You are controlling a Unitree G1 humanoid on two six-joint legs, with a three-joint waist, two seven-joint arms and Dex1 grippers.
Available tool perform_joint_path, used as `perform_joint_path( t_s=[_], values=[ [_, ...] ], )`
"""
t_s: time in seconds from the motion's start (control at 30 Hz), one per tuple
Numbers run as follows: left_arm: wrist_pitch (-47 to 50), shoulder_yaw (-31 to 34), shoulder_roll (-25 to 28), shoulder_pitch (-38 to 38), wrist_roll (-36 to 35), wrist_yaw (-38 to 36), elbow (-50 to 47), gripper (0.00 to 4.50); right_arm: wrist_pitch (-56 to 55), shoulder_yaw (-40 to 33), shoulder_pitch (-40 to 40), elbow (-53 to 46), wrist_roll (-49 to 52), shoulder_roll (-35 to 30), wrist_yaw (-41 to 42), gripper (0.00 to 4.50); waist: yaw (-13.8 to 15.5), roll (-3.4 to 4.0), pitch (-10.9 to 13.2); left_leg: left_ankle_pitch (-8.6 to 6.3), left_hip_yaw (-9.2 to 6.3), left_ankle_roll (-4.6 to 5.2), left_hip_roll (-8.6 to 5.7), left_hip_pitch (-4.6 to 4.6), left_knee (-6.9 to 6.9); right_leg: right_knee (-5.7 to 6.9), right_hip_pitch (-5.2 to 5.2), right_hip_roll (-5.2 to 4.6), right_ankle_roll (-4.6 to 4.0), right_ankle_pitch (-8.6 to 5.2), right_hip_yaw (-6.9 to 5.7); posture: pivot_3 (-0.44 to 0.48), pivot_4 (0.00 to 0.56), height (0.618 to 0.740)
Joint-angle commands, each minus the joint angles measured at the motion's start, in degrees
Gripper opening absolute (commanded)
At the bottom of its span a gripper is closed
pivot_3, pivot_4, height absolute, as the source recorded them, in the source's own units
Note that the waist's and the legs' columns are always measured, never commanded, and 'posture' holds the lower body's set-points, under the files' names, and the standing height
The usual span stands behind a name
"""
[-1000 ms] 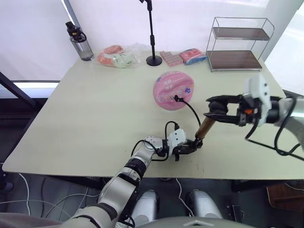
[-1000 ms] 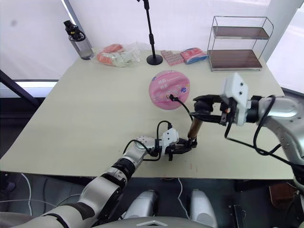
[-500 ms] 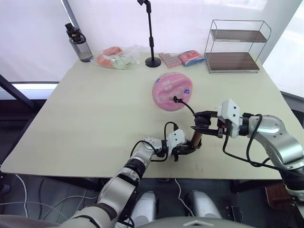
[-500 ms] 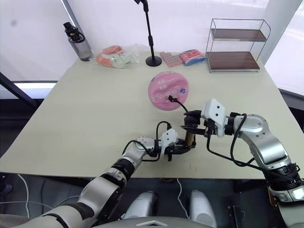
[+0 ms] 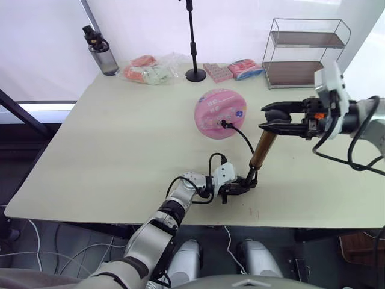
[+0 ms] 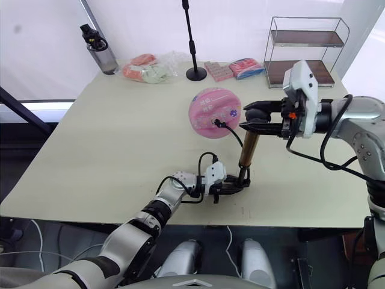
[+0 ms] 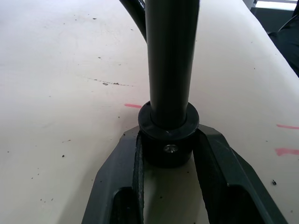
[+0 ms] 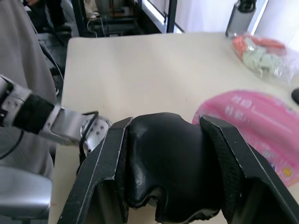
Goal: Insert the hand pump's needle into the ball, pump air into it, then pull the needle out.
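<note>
While the needle point(image 5: 223, 124) sat in the ball point(image 5: 220, 114), we recorded:
Left gripper point(image 5: 239, 186): clamped on pump point(image 5: 261, 151) base.
Right gripper point(image 5: 269, 118): closed around the handle point(image 8: 166, 163).

Both grippers clamped, arms reaching toward the middle.
Left gripper point(image 5: 239, 186) lies low at 6 o'clock, fingers closed; right gripper point(image 5: 267, 120) reaches in from 3 o'clock, raised, fingers closed.

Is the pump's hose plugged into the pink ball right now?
Yes, the black hose runs from the hand pump to a fitting seated in the ball.
</note>
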Motion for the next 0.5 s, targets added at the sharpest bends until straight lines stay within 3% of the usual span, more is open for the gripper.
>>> perform_joint_path(
  t_s=[0.03, 0.23, 0.5],
  values=[
    [3.09, -1.74, 2.46, 4.03, 3.65, 0.01, 5.90, 1.09, 3.21, -6.15, -7.54, -0.64, 5.57, -3.04, 0.75, 1.80, -0.06, 0.11, 0.07, 0.00, 0.07, 0.00, 0.00, 0.01, 0.00, 0.01, -0.01, -0.03, 0.01, 0.01, 0.03, 0.000, 0.150, 0.731],
    [3.09, -1.79, 2.43, 4.09, 3.67, -0.09, 5.88, 1.09, 6.51, -8.05, -11.74, 0.35, 8.38, -4.19, -0.16, 1.80, 0.07, 0.07, 0.30, 0.00, 0.04, 0.00, -0.04, -0.06, 0.00, -0.01, -0.04, -0.08, 0.01, 0.01, 0.01, 0.000, 0.150, 0.731],
    [3.07, -1.80, 2.27, 3.62, 3.70, 0.21, 6.12, 1.09, -0.68, -2.20, 1.66, -4.38, 0.56, -2.32, -0.63, 1.80, -0.01, 0.02, 0.23, 0.00, 0.04, 0.00, -0.03, -0.01, -0.01, -0.01, -0.02, -0.06, 0.01, 0.00, 0.00, 0.000, 0.150, 0.731]
  ],
)
